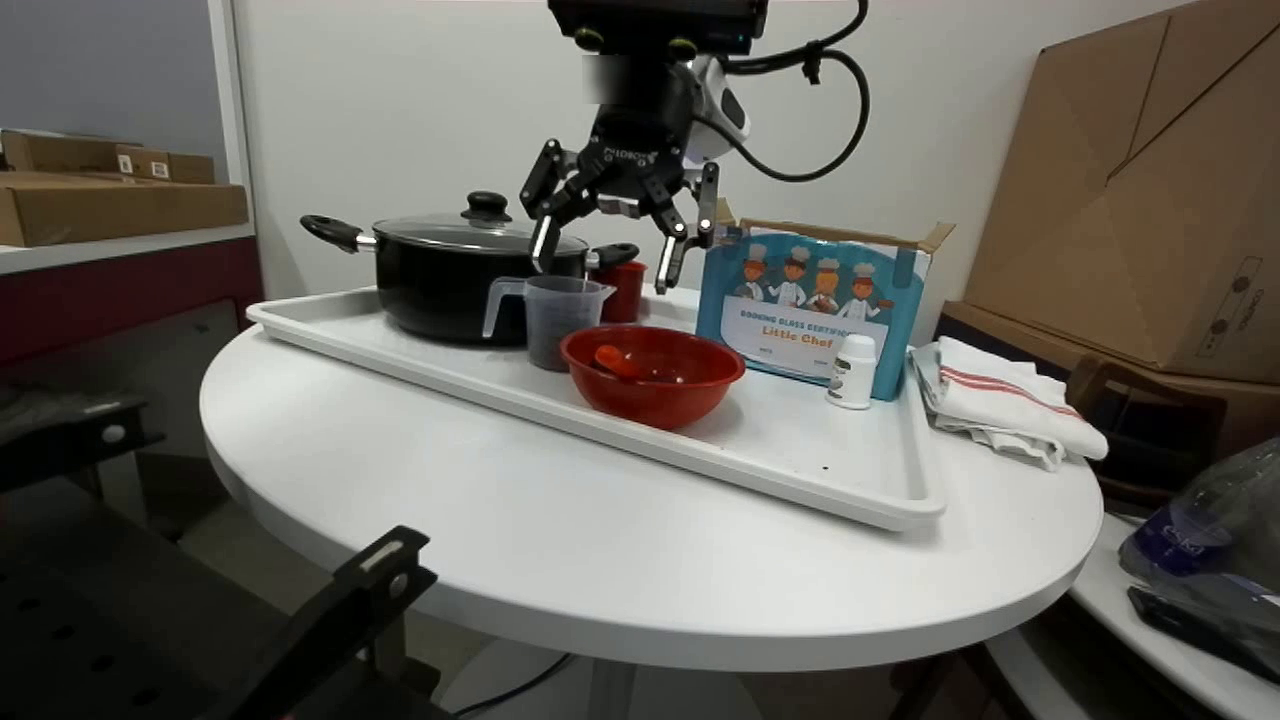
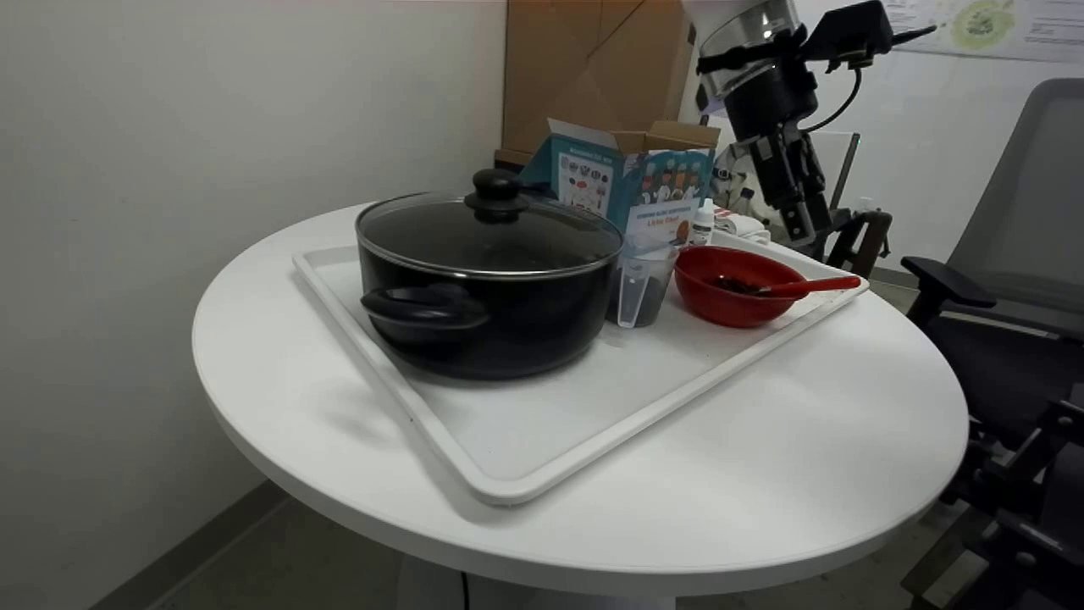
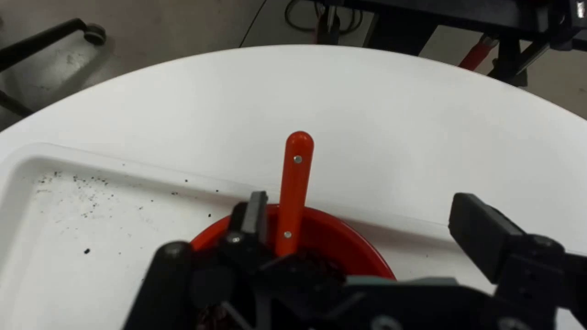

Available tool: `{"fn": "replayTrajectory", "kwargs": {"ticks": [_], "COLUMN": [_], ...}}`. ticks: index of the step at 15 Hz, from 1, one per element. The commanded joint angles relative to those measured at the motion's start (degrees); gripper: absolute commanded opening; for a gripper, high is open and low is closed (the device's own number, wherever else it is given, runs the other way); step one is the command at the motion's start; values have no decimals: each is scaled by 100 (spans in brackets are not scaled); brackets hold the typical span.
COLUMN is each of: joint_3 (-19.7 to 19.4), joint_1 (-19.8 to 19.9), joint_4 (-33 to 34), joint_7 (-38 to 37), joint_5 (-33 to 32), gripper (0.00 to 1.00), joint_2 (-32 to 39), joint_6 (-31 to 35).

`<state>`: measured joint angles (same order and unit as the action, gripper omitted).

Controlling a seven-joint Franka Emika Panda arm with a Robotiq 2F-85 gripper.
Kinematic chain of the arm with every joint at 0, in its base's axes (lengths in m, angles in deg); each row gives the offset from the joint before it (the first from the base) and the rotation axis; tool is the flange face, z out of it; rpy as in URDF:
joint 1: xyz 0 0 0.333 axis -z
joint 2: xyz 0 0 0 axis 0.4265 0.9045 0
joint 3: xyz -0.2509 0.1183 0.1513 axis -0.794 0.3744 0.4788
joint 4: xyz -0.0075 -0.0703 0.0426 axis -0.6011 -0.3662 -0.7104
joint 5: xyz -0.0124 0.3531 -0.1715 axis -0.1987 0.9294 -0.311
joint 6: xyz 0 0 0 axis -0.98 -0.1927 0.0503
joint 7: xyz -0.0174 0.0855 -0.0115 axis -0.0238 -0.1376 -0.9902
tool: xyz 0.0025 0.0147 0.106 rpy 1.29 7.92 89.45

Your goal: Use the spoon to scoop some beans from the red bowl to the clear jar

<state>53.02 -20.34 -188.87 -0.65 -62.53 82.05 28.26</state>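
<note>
The red bowl [image 1: 655, 400] stands on the tray and holds dark beans [image 2: 735, 285]; it also shows in the wrist view [image 3: 351, 240]. The red-orange spoon [image 2: 817, 286] lies in the bowl with its handle over the rim; in the wrist view its handle [image 3: 296, 183] points away from the gripper. The clear jar [image 1: 562, 320], see-through with a handle and dark contents low inside, stands beside the bowl, also in an exterior view [image 2: 645, 288]. My gripper [image 1: 605, 258] is open and empty above the bowl and jar; in the wrist view [image 3: 360, 201] the spoon handle shows nearer its left finger.
A black lidded pot [image 1: 455, 280] stands by the jar, with a small red cup [image 1: 625, 292] behind. A blue box [image 1: 810, 310] and white bottle [image 1: 853, 372] stand on the white tray [image 1: 760, 482]. A folded towel [image 1: 1010, 400] lies outside it. Stray specks dot the tray.
</note>
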Motion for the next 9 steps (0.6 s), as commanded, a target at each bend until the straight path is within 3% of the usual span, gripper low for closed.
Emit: {"fn": "replayTrajectory", "kwargs": {"ticks": [1, 5, 9], "joint_3": [-53, -127, -123], "joint_1": [49, 37, -82], "joint_4": [-1420, -2613, -3320], "joint_7": [-2, 104, 317], "joint_5": [95, 89, 2], "gripper": [100, 100, 100], "joint_2": [-1258, -2386, -3610], "joint_6": [1067, 1876, 2035]}}
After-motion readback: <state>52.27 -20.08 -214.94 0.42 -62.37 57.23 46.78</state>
